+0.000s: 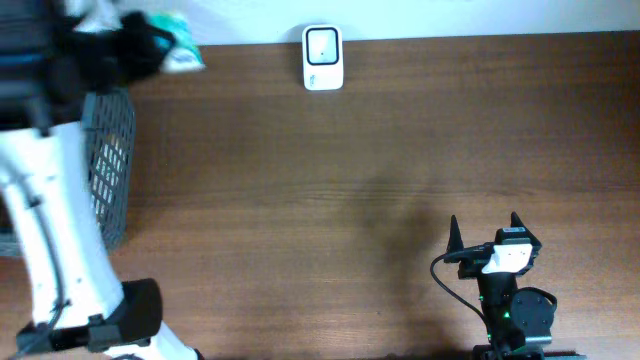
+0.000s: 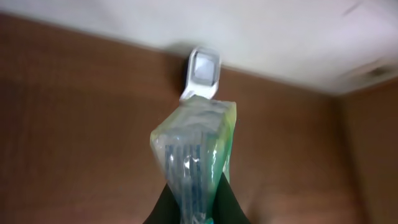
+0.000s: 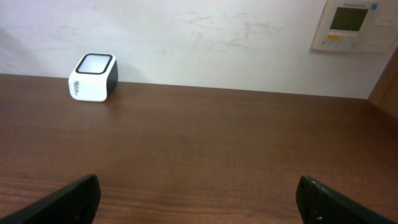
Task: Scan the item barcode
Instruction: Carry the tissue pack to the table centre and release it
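At the far left a grey mesh basket (image 1: 110, 160) sits on the brown wooden surface (image 1: 360, 180), partly under the white left arm (image 1: 45, 240). Above the basket's far end, near the back edge, the left gripper (image 1: 150, 45) is clamped on a clear plastic packet (image 2: 196, 143) with green and white edges. The packet is held up off the surface, its free end pointing towards the white barcode scanner (image 1: 322, 57). The scanner stands at the back edge against the wall, just right of the packet and not touching it. Well to the right, near the front edge, the right gripper (image 1: 484, 225) holds nothing, its jaws spread wide. A wall control panel (image 3: 351, 25) shows in the right wrist view.
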